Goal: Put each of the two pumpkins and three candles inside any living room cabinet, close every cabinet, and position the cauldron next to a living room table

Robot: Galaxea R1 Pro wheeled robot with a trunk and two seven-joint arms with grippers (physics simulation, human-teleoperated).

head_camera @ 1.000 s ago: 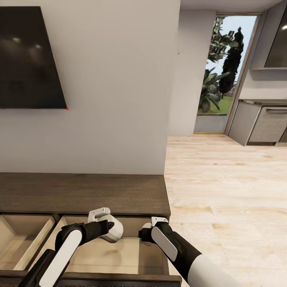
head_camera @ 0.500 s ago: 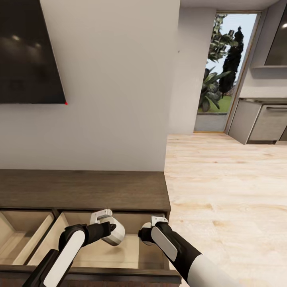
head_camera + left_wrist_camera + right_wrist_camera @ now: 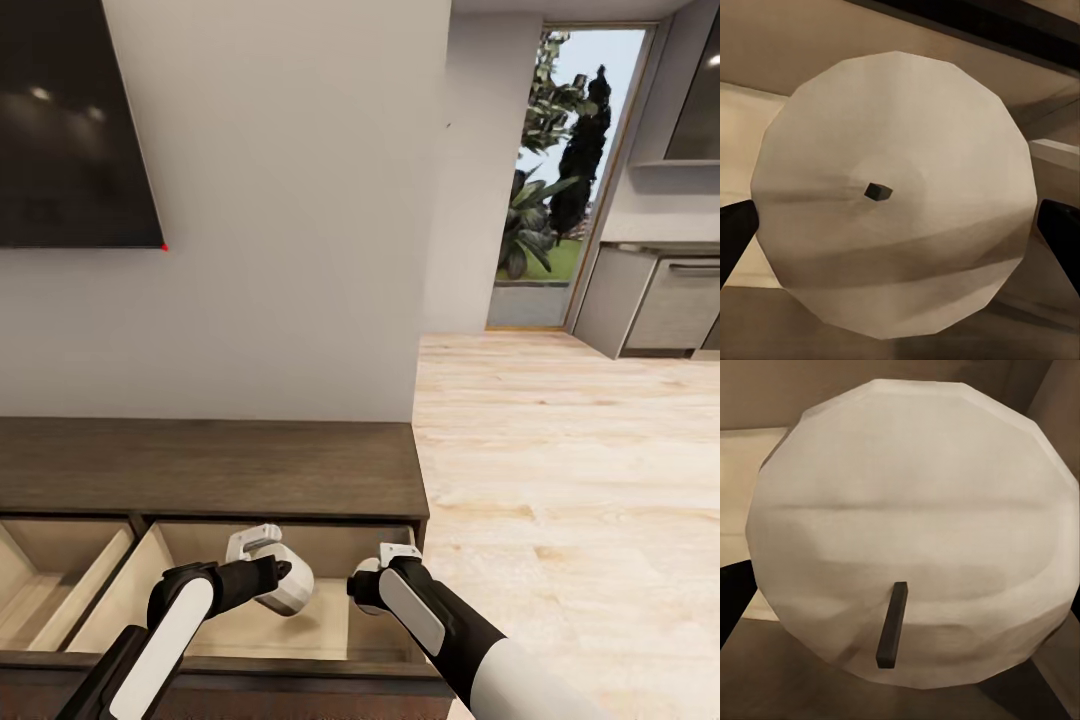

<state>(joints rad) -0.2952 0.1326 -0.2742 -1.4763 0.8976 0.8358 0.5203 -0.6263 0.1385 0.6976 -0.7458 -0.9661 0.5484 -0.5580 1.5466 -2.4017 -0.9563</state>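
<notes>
The dark-brown cabinet [image 3: 200, 465] stands against the wall with both its drawers pulled open. Over the right drawer [image 3: 320, 625] hang both my grippers, pointing down. In the left wrist view a beige candle [image 3: 832, 150] with a tiny wick sits between the two dark fingers [image 3: 735, 236], so my left gripper [image 3: 285, 585] is shut on it. A second pale candle [image 3: 907, 495] with a dark wick is held in my right gripper [image 3: 365, 588], one finger [image 3: 733, 596] showing at its side. Both drawer floors look bare where visible.
A dark TV [image 3: 70, 120] hangs on the wall above the cabinet. Light wooden floor [image 3: 560, 480] stretches to the right toward a glass door with plants [image 3: 560, 180] and grey kitchen units [image 3: 660, 305]. The left drawer [image 3: 60, 590] is open too.
The whole picture has shifted up a little, so the camera moved. My left gripper sits slightly lower over the right drawer; both candles stay held.
</notes>
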